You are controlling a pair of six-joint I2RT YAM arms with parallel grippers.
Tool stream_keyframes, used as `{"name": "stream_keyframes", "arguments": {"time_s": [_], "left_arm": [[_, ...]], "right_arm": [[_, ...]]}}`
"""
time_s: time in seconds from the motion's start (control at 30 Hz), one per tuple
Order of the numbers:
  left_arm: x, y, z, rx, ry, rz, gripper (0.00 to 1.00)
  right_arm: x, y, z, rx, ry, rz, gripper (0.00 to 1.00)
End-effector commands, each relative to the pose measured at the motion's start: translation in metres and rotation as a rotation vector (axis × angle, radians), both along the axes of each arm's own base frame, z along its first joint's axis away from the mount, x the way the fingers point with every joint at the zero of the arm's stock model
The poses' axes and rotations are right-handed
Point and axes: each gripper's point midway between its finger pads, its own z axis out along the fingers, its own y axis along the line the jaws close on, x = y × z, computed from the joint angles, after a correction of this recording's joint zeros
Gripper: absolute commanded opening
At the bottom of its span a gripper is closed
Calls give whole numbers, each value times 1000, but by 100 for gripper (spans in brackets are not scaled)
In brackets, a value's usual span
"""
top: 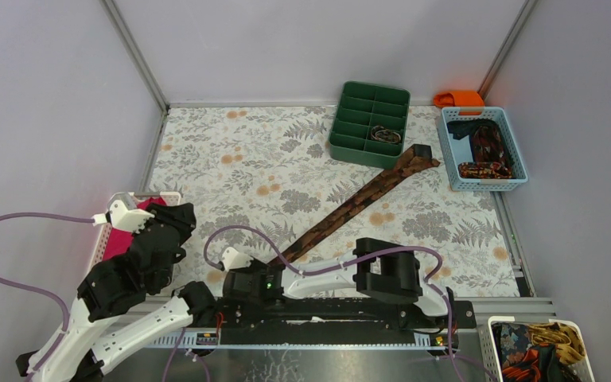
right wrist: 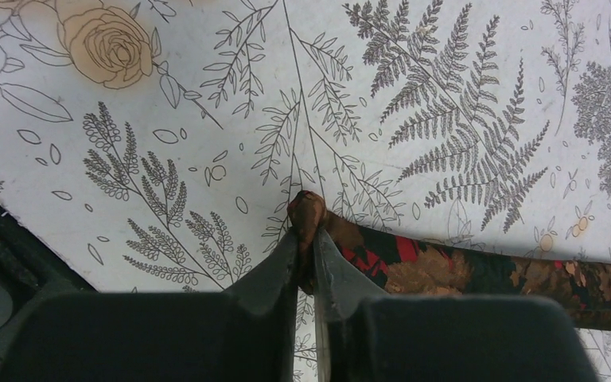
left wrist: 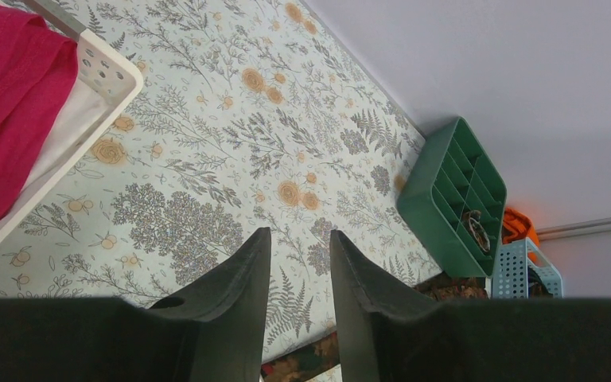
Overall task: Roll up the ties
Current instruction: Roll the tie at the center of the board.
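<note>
A long brown tie [top: 358,203] with orange-tan patterns lies flat and diagonal on the floral table cover, from the near middle up to the green tray. My right gripper [right wrist: 306,231] is shut on its narrow tip [right wrist: 305,208]; the rest of the tie [right wrist: 461,267] trails off to the right in the right wrist view. My left gripper [left wrist: 300,232] hangs open and empty over the left part of the table [top: 167,219]. A bit of the tie [left wrist: 302,362] shows below its fingers. More ties [top: 489,145] lie in the blue basket.
A green compartment tray [top: 352,127] stands at the back with a small roll [top: 386,134] in one cell. Right of it are a blue basket [top: 450,151] and an orange cloth [top: 460,99]. A white basket [top: 95,251] with magenta cloth [top: 123,235] sits left. Another basket [top: 493,328] sits at the near right.
</note>
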Motion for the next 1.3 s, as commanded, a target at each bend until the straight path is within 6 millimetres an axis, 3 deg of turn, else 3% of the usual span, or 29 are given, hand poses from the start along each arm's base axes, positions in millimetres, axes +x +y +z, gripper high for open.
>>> {"name": "stream_keyframes", "arguments": {"time_s": [0.0,0.27,0.4,0.67,0.8,1.03,1.27], "left_arm": [[1,7,-1,23,-5,40,40],[10,-3,-10,53,28,47,37],[15,-8,-11,59,23,50,32],[30,-35,-31,86,55,-9,8],[40,-55,-46,111,76,-57,2],[51,-82,-77,139,112,-135,0],[57,-107,-94,131,102,-235,0]], "right_arm": [[-10,-4,7,48,71,-3,11],[-38,10,25,272,272,121,1],[-45,14,51,452,371,166,0],[-37,-12,57,669,589,142,0],[-29,-24,65,781,653,119,0],[-13,-50,68,899,683,41,0],[-2,-69,63,930,636,-51,0]]}}
